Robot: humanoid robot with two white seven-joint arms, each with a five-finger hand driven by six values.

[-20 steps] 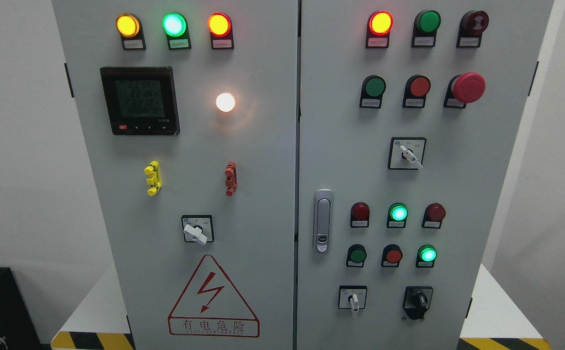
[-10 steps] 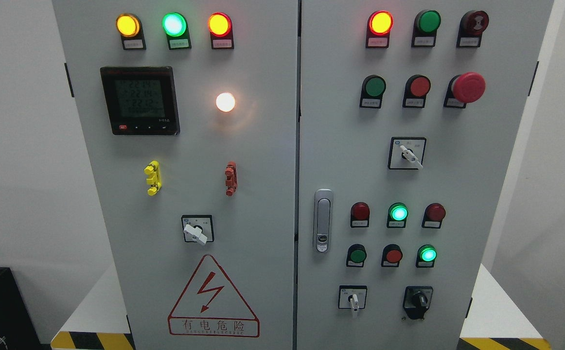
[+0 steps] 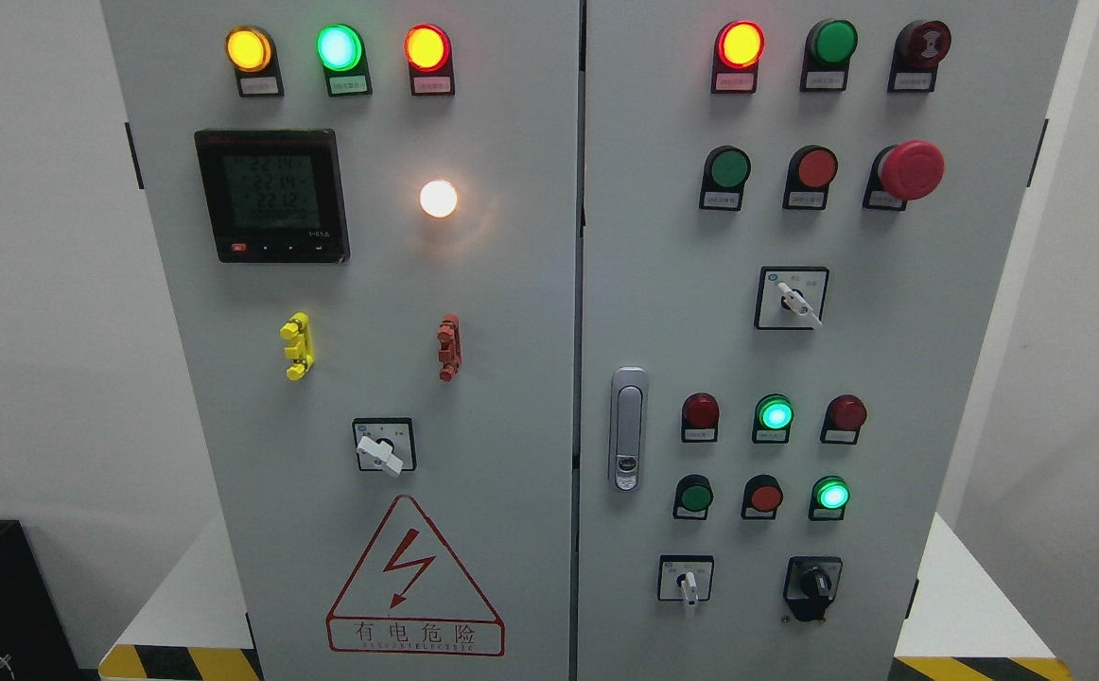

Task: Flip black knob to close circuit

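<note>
1. Head view faces a grey electrical cabinet (image 3: 512, 284) with two doors, standing on a white platform (image 3: 966, 605) edged with yellow-and-black hazard stripes.
2. The black knob (image 3: 811, 587) sits at the lower right of the right door, its handle pointing down and slightly left, just right of a small white selector switch (image 3: 687, 581).
3. No robot hand shows anywhere, so neither hand's state can be told; nothing touches the black knob.
4. Above the knob are two rows of round lamps and buttons; two of them, a green lamp (image 3: 775, 414) and another green lamp (image 3: 831, 495), are lit.
5. Higher on the right door are a second white selector (image 3: 793, 299), a red mushroom button (image 3: 909, 170) and a lit red lamp (image 3: 740, 43).
6. A silver door latch (image 3: 627, 428) sits near the right door's left edge.
7. The left door carries a digital meter (image 3: 271, 196), a glowing white lamp (image 3: 438, 199), a yellow clip (image 3: 297, 346), a red clip (image 3: 449, 348), a white selector (image 3: 383, 446) and a red triangular warning sign (image 3: 414, 579).
</note>
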